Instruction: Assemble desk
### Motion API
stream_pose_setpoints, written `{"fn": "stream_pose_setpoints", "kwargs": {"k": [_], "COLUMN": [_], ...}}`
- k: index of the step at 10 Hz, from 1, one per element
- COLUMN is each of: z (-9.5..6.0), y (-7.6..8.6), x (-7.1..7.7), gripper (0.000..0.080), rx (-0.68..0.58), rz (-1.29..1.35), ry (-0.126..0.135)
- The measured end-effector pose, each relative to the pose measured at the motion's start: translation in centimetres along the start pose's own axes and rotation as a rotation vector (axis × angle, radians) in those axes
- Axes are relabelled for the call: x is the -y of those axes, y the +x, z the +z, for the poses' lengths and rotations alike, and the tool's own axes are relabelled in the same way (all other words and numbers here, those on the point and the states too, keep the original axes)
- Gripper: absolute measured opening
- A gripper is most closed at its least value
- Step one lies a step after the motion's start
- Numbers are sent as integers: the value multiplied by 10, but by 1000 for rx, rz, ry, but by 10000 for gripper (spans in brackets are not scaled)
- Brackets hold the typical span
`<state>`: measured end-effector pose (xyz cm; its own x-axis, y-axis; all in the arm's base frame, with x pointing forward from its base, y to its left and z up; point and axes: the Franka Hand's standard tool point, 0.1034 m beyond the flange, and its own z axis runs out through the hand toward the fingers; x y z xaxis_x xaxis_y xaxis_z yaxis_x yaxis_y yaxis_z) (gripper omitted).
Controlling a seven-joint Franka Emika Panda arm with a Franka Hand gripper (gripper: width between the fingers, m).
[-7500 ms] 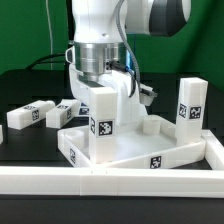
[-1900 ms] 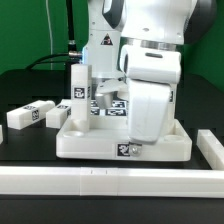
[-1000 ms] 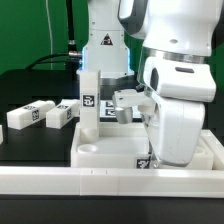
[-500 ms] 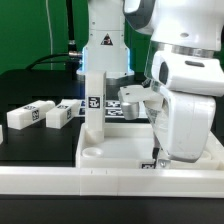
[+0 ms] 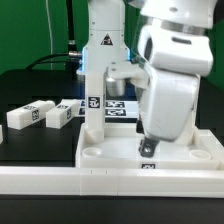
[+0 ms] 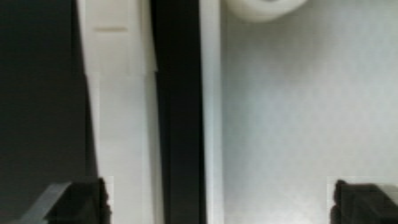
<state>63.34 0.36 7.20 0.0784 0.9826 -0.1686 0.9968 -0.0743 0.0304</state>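
The desk's white tabletop (image 5: 115, 148) lies flat just behind the border rail, rim and corner sockets facing up. One white tagged leg (image 5: 92, 103) stands upright in its socket at the exterior view's left. Two more legs (image 5: 28, 115) (image 5: 62, 113) lie loose on the black table beyond it. My gripper (image 5: 148, 148) hangs just over the tabletop's front edge. In the wrist view the gripper (image 6: 217, 205) is open; its dark fingertips (image 6: 71, 205) stand wide apart over the tabletop (image 6: 302, 110), gripping nothing. A round socket (image 6: 267, 8) shows at that picture's edge.
The long white border rail (image 5: 100, 182) runs along the front and appears as a white strip (image 6: 116, 100) in the wrist view. The marker board (image 5: 117, 108) lies behind the tabletop. The arm's bulky white body (image 5: 170, 80) hides the tabletop's right part.
The jaws have gone from shut on the tabletop's front edge to wide open, letting it go. The arm has shifted toward the exterior view's right. The tabletop has been turned square to the rail.
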Motion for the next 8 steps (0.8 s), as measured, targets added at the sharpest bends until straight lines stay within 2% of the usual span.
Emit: {"fn": "stream_pose_setpoints", "kwargs": {"k": [1,3,7,8], "z": [-6,-16,-12,-11], "y": [-10,-24,-23,-26], "x": [1,-4,-2,-1], "gripper": [645,648,648,648], "rx": [6,4,4,3], "rz": [11,14,53,95], "ry": [-7,-36,-28,-26]}}
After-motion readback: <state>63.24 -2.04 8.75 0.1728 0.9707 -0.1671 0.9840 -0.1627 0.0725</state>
